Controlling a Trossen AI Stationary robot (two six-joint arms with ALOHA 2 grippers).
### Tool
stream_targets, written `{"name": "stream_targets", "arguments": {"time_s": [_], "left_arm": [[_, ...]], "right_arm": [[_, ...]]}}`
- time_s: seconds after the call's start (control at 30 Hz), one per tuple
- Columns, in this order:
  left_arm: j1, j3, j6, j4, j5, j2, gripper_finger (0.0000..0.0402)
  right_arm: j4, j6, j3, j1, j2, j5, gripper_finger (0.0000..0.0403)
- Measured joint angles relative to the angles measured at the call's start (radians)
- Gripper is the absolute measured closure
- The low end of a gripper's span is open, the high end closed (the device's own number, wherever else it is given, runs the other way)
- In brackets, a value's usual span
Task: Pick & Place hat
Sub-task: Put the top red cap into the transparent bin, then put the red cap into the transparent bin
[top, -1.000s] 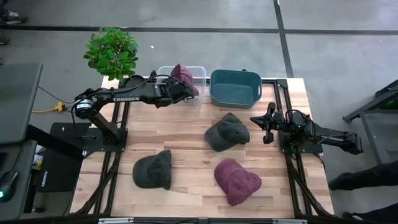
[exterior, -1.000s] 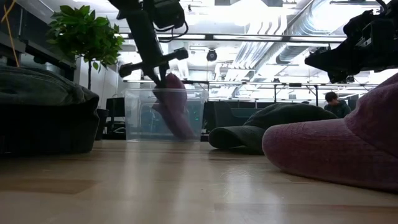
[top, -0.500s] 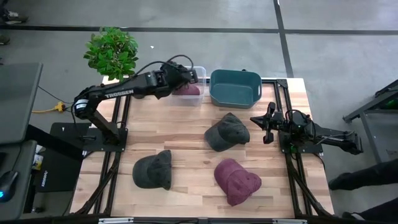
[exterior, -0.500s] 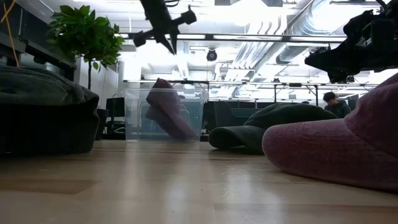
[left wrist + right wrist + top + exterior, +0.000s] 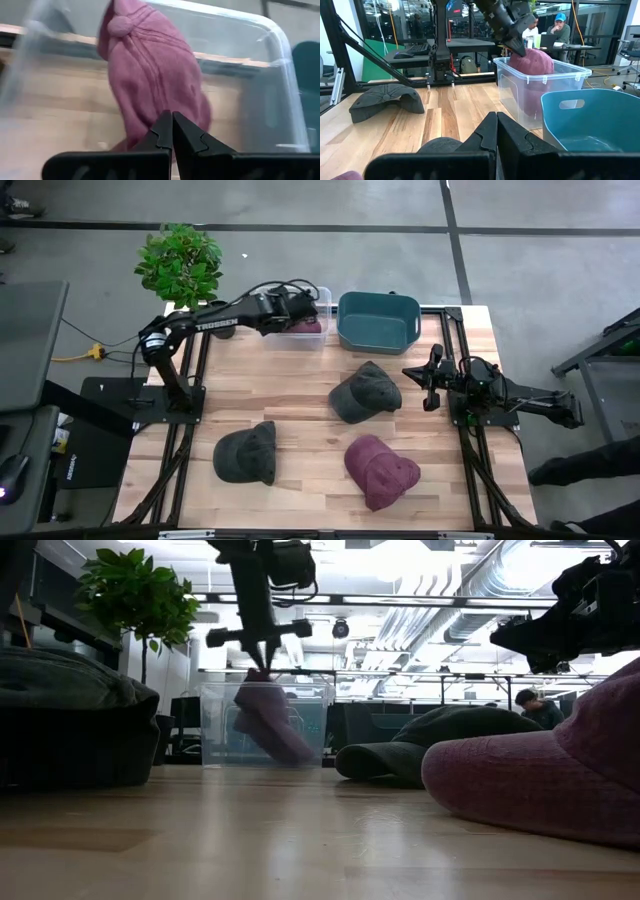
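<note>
High view — we have the left gripper (image 5: pixel 300 308) over the clear bin (image 5: pixel 318 292) at the table's far edge, beside the teal bin (image 5: pixel 378 322). A maroon hat (image 5: pixel 308 325) lies in the clear bin. Three hats are left on the wood: dark hat (image 5: pixel 366 391) mid-table, another dark hat (image 5: pixel 246 453) front left, second maroon hat (image 5: pixel 382 471) front right. The right gripper (image 5: pixel 432 379) waits at the table's right side.

Low view: the left gripper (image 5: pixel 258 637) sits just at the top of the maroon hat (image 5: pixel 270 722), which leans tilted inside the clear bin (image 5: pixel 215 725). We can't tell here whether it touches the hat.

Left wrist view — its fingers (image 5: pixel 162 131) are pressed together, nothing between them; the maroon hat (image 5: pixel 150 70) is beyond them, against the bin wall.

Right wrist view: own fingers (image 5: pixel 487 131) also closed and empty. The far arm hides part of the hat in the bin.

Our read: the place step for this hat looks done. Next move calls for lifting clear of the bin rim, then opening over one of the hats on the table. The bin's inside floor is hard to make out through the plastic.
</note>
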Motion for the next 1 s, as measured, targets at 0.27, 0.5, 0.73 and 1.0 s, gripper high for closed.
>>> {"name": "stream_targets", "arguments": {"time_s": [0.27, 0.5, 0.73, 1.0], "left_arm": [[0.000, 0.001, -0.026, -0.077, -0.030, -0.003, 0.0401], [-0.014, 0.100, 0.004, -0.048, 0.059, -0.017, 0.0401], [-0.068, 0.271, 0.145, -0.036, 0.060, -0.016, 0.0401], [-0.140, 0.443, 0.264, -0.037, 0.222, -0.016, 0.0401]], "right_arm": [[0.000, 0.000, 0.000, 0.000, 0.000, 0.000, 0.0402], [0.000, 0.000, 0.000, 0.000, 0.000, 0.000, 0.0402], [0.000, 0.000, 0.000, 0.000, 0.000, 0.000, 0.0402], [0.000, 0.000, 0.000, 0.000, 0.000, 0.000, 0.0402]]}}
